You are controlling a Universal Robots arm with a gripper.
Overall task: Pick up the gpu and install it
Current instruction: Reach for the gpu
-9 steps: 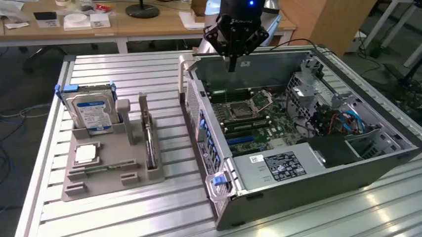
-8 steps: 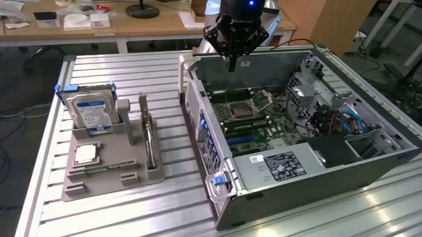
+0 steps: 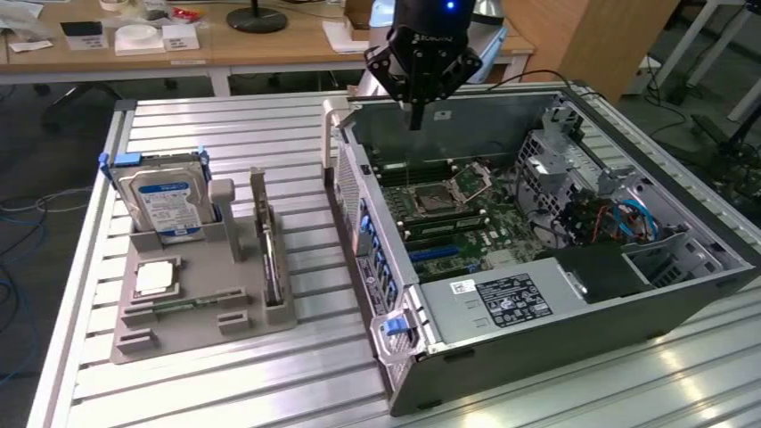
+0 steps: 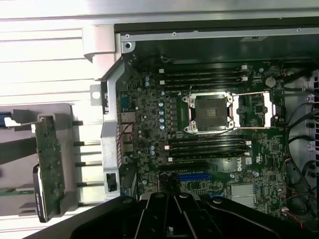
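- Out at the exterior view's left, farthest from the case [image 3: 618,294], there's the hard drive [image 3: 167,203], upright in the gray holder [image 3: 196,328], blue label showing.
- On the same side of the case, a square chip [image 3: 156,278] lies flat on the holder, well apart from the case.
- Now the gpu [image 3: 271,263]: it stands on edge in the holder's slot on the side nearest the case, just beside the case's slotted rear wall and not touching it. Nothing is gripping it. The wrist view catches it too [image 4: 50,154], a long board outside that same wall.
- The case itself lies on its side on the slatted table [image 3: 238,125], side panel off, insides in plain sight.
- And here's the gripper [image 3: 415,120], hanging over the case's open inside! Its fingers are pressed together and pinch nothing, well apart from the gpu. In the wrist view the black fingers [image 4: 174,211] meet above the board inside the case.
- Inside the case lies the motherboard [image 3: 458,214], with its square socket [image 3: 448,192] near the middle and dark memory slots on either side. The wrist view looks straight down on that board [image 4: 144,124], with a blue slot [image 4: 193,176] close to the fingers.
- At the case's near end sits the power supply [image 3: 505,299], label up.
- Last, blue cables [image 3: 630,218] curl along the case's side at the exterior view's right.
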